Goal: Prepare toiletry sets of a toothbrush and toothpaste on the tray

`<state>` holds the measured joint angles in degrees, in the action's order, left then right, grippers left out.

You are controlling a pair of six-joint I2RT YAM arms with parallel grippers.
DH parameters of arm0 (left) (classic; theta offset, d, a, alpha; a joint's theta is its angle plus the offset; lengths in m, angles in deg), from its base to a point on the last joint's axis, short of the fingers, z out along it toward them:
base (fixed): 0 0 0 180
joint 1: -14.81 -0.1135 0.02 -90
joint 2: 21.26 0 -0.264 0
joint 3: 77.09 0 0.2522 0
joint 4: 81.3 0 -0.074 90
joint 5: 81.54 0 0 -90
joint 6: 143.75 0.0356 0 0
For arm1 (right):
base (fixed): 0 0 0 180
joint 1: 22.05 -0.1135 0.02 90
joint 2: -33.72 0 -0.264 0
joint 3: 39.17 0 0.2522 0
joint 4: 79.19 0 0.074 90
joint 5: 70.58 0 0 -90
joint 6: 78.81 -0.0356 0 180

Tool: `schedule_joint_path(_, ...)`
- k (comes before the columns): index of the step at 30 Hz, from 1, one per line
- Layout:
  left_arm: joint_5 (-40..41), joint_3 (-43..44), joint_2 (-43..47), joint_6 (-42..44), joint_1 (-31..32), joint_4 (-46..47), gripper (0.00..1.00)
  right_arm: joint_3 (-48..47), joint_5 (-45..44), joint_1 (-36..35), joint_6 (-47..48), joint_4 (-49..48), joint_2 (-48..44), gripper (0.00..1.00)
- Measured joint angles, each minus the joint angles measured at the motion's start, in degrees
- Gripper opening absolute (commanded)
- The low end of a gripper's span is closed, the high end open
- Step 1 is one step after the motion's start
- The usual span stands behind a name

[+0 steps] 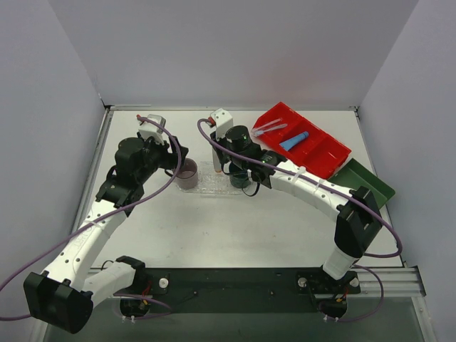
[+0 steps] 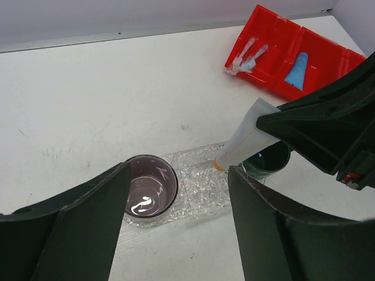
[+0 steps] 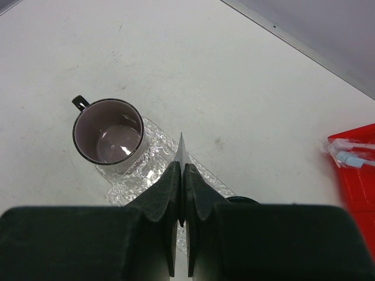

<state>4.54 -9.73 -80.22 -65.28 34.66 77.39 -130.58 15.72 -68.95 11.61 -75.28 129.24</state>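
We are holding our left gripper [image 2: 180, 175] spread and empty, with the cup [image 2: 151, 184] just below it on the tray [image 2: 202, 181]. Our right gripper [image 3: 181, 175] is clenching the white tube [image 2: 243, 140] over the tray, beside the mug [image 2: 269, 161]. Next, we judge, comes lowering and releasing it. The toothbrushes [image 2: 246, 57] and the blue tube [image 2: 297, 69] are waiting in the bin [image 2: 328, 52], well off to this gripper's right. We are reading no lettering anywhere.

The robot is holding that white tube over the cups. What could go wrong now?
The right gripper pinches the white tube only at its flat end, and the tube is tilted, so it might slip and drop onto the clear tray or knock the dark green mug. The open left gripper hangs close by over the mauve cup, so the two grippers could bump.
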Motion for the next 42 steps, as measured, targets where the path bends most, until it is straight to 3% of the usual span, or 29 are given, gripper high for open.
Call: schedule_joint_path(42, -0.7, 0.0, -0.5, 0.0, -0.2, 0.0, 0.77, 5.2, 0.0, 0.0, 2.6, -7.9, 2.4, 0.00)
